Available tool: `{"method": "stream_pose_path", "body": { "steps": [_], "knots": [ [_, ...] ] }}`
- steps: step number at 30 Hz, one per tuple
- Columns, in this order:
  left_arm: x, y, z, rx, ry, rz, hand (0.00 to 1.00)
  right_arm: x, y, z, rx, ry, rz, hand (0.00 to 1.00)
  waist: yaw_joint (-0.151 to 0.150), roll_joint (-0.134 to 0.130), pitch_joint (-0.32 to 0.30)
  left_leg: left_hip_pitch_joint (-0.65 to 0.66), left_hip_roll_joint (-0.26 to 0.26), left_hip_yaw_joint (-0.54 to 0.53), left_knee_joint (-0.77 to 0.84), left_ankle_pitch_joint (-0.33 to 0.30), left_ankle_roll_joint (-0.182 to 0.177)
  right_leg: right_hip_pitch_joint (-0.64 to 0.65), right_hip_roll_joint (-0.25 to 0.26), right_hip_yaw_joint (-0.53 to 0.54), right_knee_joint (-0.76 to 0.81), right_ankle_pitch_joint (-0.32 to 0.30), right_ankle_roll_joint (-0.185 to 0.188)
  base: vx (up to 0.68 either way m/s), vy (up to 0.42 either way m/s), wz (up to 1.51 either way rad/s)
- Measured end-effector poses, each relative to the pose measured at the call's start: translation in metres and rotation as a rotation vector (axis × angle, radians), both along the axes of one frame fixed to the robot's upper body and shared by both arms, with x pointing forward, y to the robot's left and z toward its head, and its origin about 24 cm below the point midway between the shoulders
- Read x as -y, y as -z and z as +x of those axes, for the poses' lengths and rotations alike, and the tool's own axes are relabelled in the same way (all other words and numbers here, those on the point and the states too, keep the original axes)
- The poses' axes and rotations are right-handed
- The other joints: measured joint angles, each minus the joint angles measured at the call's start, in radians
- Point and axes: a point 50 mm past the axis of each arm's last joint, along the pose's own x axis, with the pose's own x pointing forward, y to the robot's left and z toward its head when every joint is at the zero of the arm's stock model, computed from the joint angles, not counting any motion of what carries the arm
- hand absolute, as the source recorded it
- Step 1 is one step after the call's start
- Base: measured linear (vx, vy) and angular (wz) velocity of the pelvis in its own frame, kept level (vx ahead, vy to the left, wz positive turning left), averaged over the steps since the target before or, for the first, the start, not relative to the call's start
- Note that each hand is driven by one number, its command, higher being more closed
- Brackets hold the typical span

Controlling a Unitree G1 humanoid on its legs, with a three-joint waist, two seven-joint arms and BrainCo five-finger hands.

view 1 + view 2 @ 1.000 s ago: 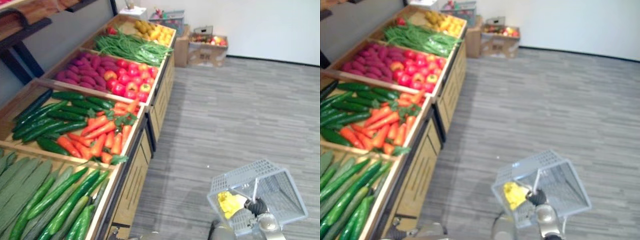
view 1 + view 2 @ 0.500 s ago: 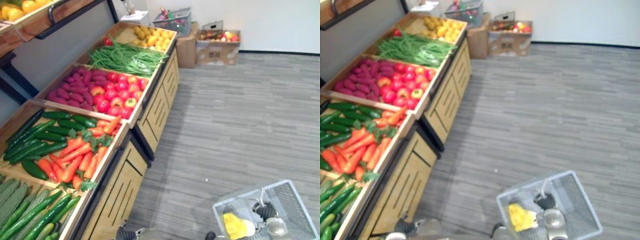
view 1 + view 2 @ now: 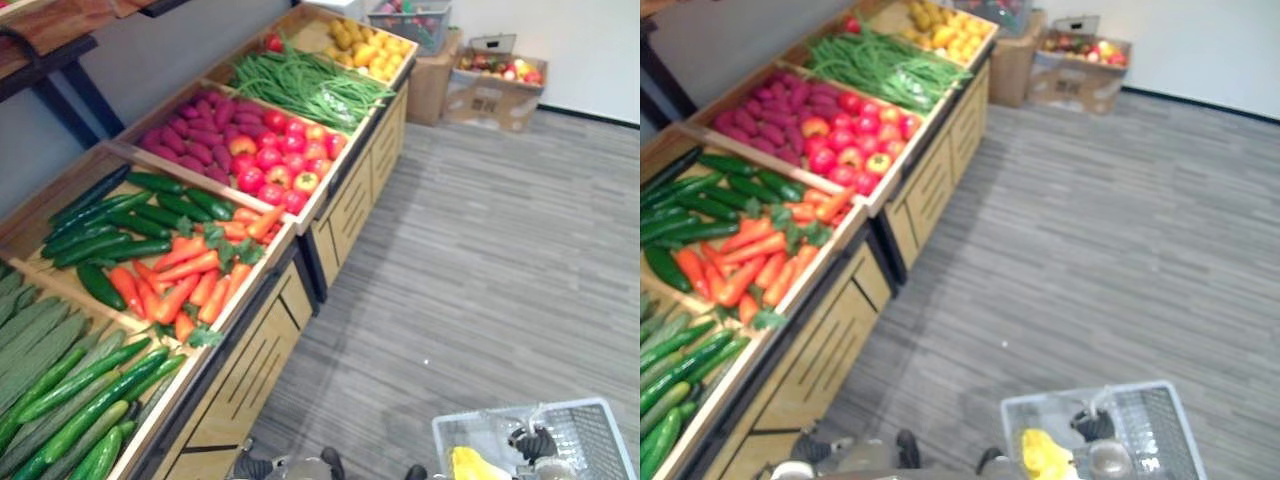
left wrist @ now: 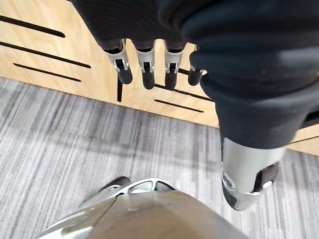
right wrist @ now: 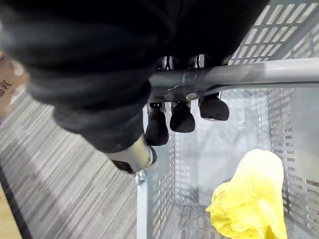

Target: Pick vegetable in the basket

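- Where is the robot?
- In a room with a grey striped floor and a white wall. A long wooden stand runs along its left side, split into bins.
- And the basket?
- The grey basket hangs low on the right. The right hand has its fingers curled tight round the handle. A yellow lump lies inside.
- Which vegetable goes in next?
- Hard to tell. None is in hand yet. The carrots and cucumbers lie in the bins, well apart from the basket.
- How would a carrot feel?
- Likely hard, light and smooth. Best to grab it round the fat middle, not the soft green top. Cucumbers may slip and roll.
- And the left hand?
- The left hand hangs by the stand's front, fingers straight, holding nothing.
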Motion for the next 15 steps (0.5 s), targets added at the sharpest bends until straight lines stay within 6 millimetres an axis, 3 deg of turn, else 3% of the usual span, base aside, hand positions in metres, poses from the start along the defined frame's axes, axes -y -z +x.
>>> {"method": "stream_pose_path", "body": {
  "steps": [1, 2, 4, 5, 6, 8, 9, 12, 15],
  "knots": [
    [0.0, 0.001, -0.003, -0.006, -0.001, -0.002, 0.0, -0.001, 0.0, 0.001, 0.001, -0.002, 0.002, 1.0, 0.003, 0.0, -0.001, 0.015, -0.006, -0.001, -0.023, 0.001, 0.002, 0.004, -0.002, -0.005, 0.005, -0.004, 0.006, -0.09, 0.023, 0.16],
    [0.001, 0.002, -0.008, -0.021, -0.004, -0.005, 0.0, -0.001, -0.001, 0.003, 0.008, -0.001, 0.001, 1.0, 0.007, -0.005, -0.001, 0.032, -0.025, -0.001, -0.055, -0.011, 0.019, 0.001, -0.017, -0.024, 0.047, -0.04, 0.035, -0.08, 0.079, 0.38],
    [-0.001, 0.003, -0.018, -0.045, 0.0, -0.003, 0.0, 0.001, 0.003, -0.01, -0.026, 0.014, -0.006, 1.0, -0.008, -0.01, -0.015, 0.064, -0.049, 0.003, -0.047, -0.078, 0.052, -0.01, -0.08, -0.084, 0.195, -0.132, 0.103, -0.02, 0.149, 0.78],
    [-0.003, 0.003, -0.021, -0.051, 0.003, 0.002, 0.0, 0.001, 0.004, -0.014, -0.035, 0.016, -0.007, 1.0, -0.008, -0.02, -0.02, 0.064, -0.055, -0.007, -0.046, -0.095, 0.057, -0.023, -0.108, -0.085, 0.274, -0.15, 0.116, -0.01, 0.11, 0.75],
    [-0.003, 0.004, -0.025, -0.064, -0.001, 0.001, 0.0, 0.001, 0.004, -0.012, -0.032, 0.015, -0.01, 1.0, 0.002, -0.027, -0.021, 0.062, -0.067, -0.029, -0.04, -0.109, 0.065, -0.095, -0.164, -0.017, 0.472, -0.141, 0.122, -0.02, 0.076, 0.5],
    [-0.01, 0.003, -0.027, -0.074, 0.018, 0.022, 0.0, -0.003, 0.005, -0.009, -0.027, 0.012, 0.003, 1.0, -0.003, -0.022, -0.02, 0.08, -0.067, -0.082, -0.04, -0.112, 0.078, -0.2, -0.187, 0.111, 0.69, -0.051, 0.149, 0.02, 0.113, 0.74],
    [-0.014, 0.002, -0.028, -0.076, 0.02, 0.033, 0.0, -0.009, 0.008, -0.011, -0.039, 0.014, 0.022, 1.0, -0.01, -0.023, -0.021, 0.086, -0.064, -0.123, -0.04, -0.113, 0.083, -0.227, -0.18, 0.161, 0.731, -0.074, 0.123, 0.08, 0.098, 0.95],
    [-0.023, -0.001, -0.027, -0.072, 0.015, 0.054, 0.0, -0.013, 0.012, -0.014, -0.053, 0.016, 0.04, 1.0, -0.025, -0.037, -0.021, 0.086, -0.058, -0.234, -0.042, -0.112, 0.084, -0.249, -0.157, 0.198, 0.644, -0.096, 0.087, 0.15, 0.015, 1.18],
    [-0.02, -0.001, -0.017, -0.047, 0.013, 0.044, 0.0, -0.012, 0.014, -0.021, -0.069, 0.028, 0.045, 1.0, -0.026, -0.034, -0.02, 0.08, -0.052, -0.346, -0.042, -0.12, 0.069, -0.26, -0.096, 0.388, 0.359, -0.086, 0.095, 0.2, -0.107, 1.1]
  ]
}}
